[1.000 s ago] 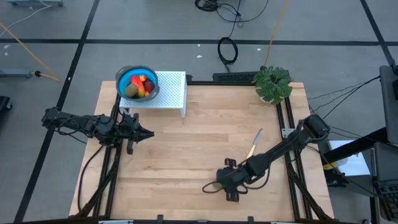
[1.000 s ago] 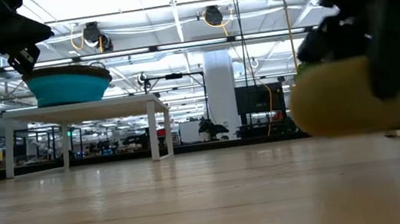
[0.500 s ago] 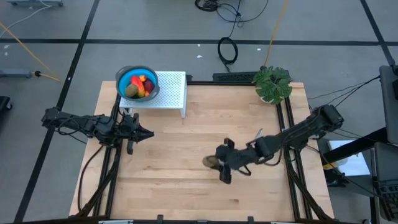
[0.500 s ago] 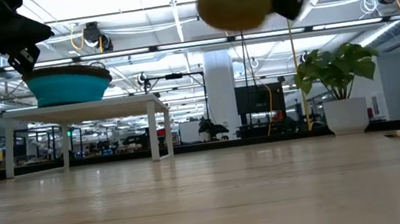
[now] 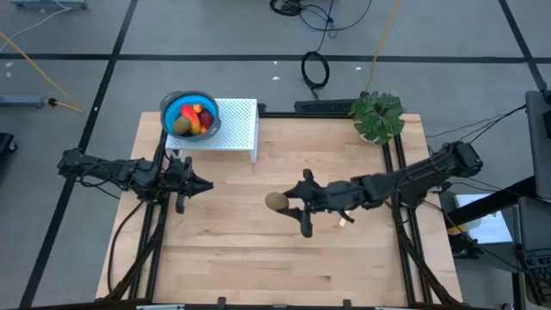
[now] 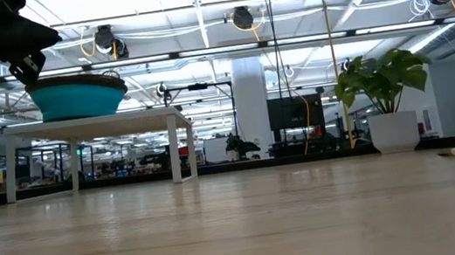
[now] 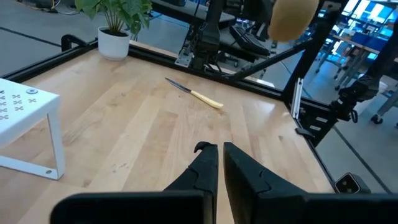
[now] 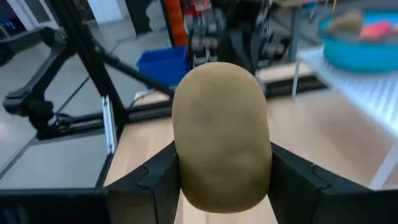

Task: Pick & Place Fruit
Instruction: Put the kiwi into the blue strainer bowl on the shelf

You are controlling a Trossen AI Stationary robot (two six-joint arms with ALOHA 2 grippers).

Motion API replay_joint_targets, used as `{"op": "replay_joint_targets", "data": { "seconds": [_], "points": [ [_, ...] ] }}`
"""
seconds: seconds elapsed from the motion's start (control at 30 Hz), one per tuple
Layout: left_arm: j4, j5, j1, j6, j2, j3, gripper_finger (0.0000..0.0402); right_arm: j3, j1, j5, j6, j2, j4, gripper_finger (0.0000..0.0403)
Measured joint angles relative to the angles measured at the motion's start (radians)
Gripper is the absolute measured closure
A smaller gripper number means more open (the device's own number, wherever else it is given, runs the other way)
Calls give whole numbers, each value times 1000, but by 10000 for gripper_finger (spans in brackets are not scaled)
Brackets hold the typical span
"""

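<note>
Right gripper (image 5: pixel 282 203) clamps kiwi (image 5: pixel 276 201) mid-air over table centre; left gripper (image 5: pixel 205 184) shut, empty. Risk: smooth oval slipping before reaching bowl (image 5: pixel 176 108).

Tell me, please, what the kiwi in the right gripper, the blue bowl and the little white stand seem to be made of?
Kiwi: matte brown-green, smooth and seamless, probably moulded plastic or foam. Blue bowl: bright uniform colour with a grey rim, likely silicone or plastic. White stand: flat top with a regular pattern of marks and thin legs, possibly painted metal or plastic.

Right hand (image 5: pixel 288 204) clamped, left hand (image 5: pixel 203 184) closed.
</note>
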Motion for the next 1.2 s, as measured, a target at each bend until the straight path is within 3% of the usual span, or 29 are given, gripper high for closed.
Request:
{"op": "replay_joint_targets", "data": {
  "seconds": [0.27,0.47,0.6,0.83,1.2],
  "points": [
    [0,-1,0,-37,0,0,378,0,-71,-2,-184,-1,140,218],
    [5,-9,0,-113,0,0,378,0,-149,4,-189,0,198,217],
    [9,-30,0,-160,0,0,378,0,-207,57,-34,-1,213,217],
    [10,-82,0,-191,0,0,378,0,-307,42,277,-1,240,209],
    [9,-87,0,-192,0,0,378,0,-451,-360,795,0,241,208]
  ]
}}
